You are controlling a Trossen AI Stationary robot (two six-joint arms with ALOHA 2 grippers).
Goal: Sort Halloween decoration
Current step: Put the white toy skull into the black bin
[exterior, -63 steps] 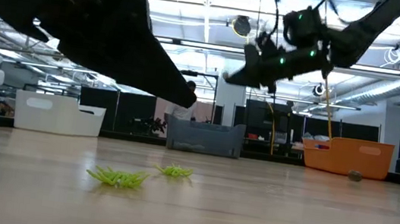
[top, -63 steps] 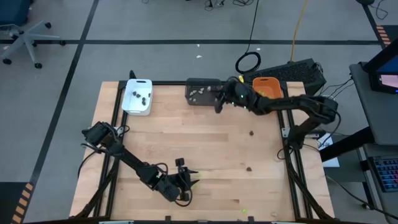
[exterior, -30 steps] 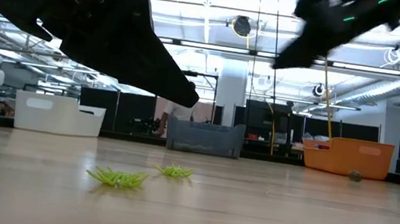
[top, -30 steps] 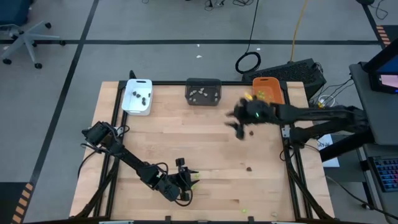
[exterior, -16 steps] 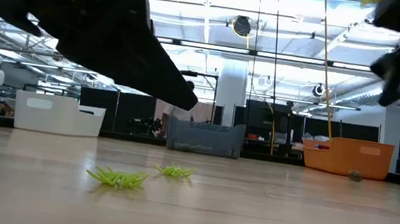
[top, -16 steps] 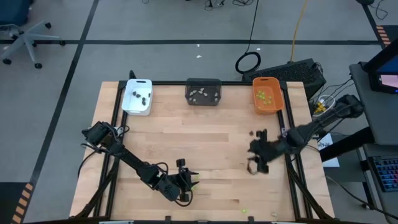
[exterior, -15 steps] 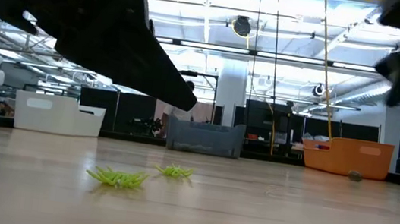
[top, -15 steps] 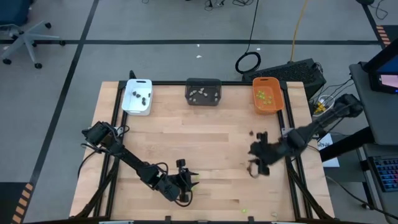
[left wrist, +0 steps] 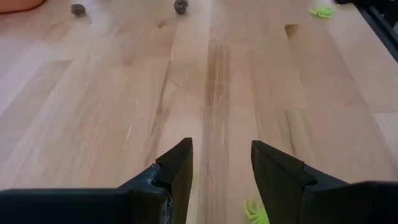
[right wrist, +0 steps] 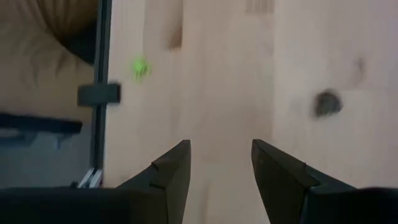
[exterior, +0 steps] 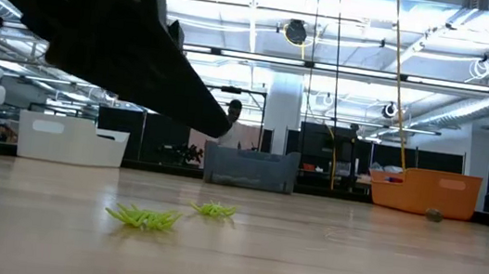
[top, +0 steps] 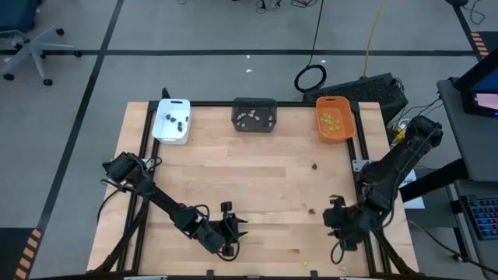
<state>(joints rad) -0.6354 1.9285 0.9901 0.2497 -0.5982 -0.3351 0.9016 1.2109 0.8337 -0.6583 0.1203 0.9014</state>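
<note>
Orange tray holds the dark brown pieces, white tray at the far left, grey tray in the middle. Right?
Not quite. In the high view the orange tray holds lime green pieces; the dark pieces lie in the white tray. The white tray is at the far left and the grey tray is in the middle, as you said.

- White tray at the wooden table's far left corner.
- Dark grey tray at the far edge's middle.
- Orange tray at the far right corner.
- Black cable coil lying on the floor beyond.
- Office chair far left.
</note>
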